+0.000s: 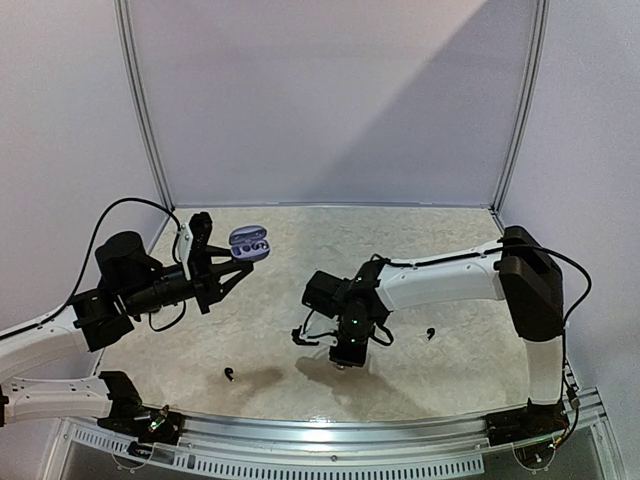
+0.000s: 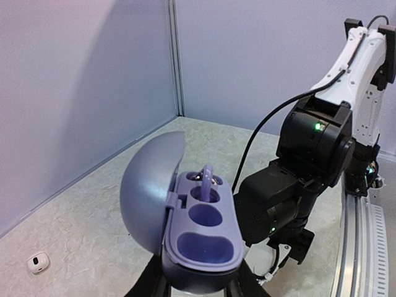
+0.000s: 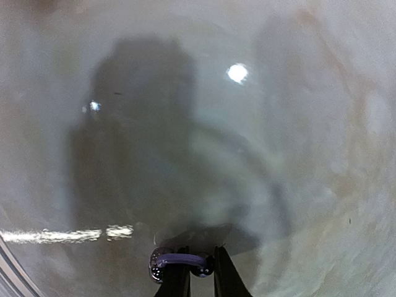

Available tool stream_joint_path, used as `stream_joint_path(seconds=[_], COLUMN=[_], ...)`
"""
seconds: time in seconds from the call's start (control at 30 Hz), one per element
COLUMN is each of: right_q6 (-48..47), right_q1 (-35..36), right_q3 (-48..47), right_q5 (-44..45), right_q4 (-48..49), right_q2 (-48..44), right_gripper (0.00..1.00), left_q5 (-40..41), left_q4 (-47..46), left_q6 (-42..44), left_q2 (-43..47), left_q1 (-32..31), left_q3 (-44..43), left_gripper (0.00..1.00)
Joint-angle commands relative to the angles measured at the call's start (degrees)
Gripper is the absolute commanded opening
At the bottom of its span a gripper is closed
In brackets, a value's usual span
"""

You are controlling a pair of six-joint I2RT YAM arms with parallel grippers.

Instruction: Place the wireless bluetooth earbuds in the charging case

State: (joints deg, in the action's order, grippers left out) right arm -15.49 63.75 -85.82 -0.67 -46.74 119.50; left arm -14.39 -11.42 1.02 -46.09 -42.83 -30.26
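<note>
left gripper (image 1: 236, 262) clamped on open case (image 2: 201, 244); right gripper (image 3: 201, 275) fingers nearly together, pinching purple earbud (image 3: 176, 261) at the tips.

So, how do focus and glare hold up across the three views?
Top external: sharp, with soft arm shadows on the table. Left wrist: charging case crisp, no glare. Right wrist: table blurred, bright glare spots and a streak; only the earbud at the bottom edge reads fairly clearly.

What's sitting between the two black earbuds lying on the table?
Between the left black earbud and the right black earbud stands the right gripper, pointing down at the table; seen in the top view.
</note>
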Motion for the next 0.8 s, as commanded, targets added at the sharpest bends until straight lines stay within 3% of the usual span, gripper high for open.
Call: stream_joint_path(seconds=[0.0,0.2,0.33,0.77], right_q6=[18.4,31.9,37.0,45.0], right_q1=[-2.8,-2.9,-3.0,1.8], right_q3=[0.7,10.7,12.0,-14.8], right_q5=[9.2,6.8,9.2,28.4], right_q4=[-9.2,-1.3,2.6,4.5], right_q2=[-0.1,-5.7,-9.9,-15.8], right_gripper=[0.11,0.1,0.09,0.05], left_q5=[-0.1,-0.2,-0.2,7.4], left_q4=[0.5,-0.6,-0.9,-5.9], left_q6=[0.7,0.2,0.1,1.5], left_q2=[0.3,0.0,0.2,-1.4], left_q1=[0.9,0.8,0.8,-1.4], left_q3=[0.4,1.0,1.4,1.3], left_gripper=[0.0,0.0,0.0,0.0])
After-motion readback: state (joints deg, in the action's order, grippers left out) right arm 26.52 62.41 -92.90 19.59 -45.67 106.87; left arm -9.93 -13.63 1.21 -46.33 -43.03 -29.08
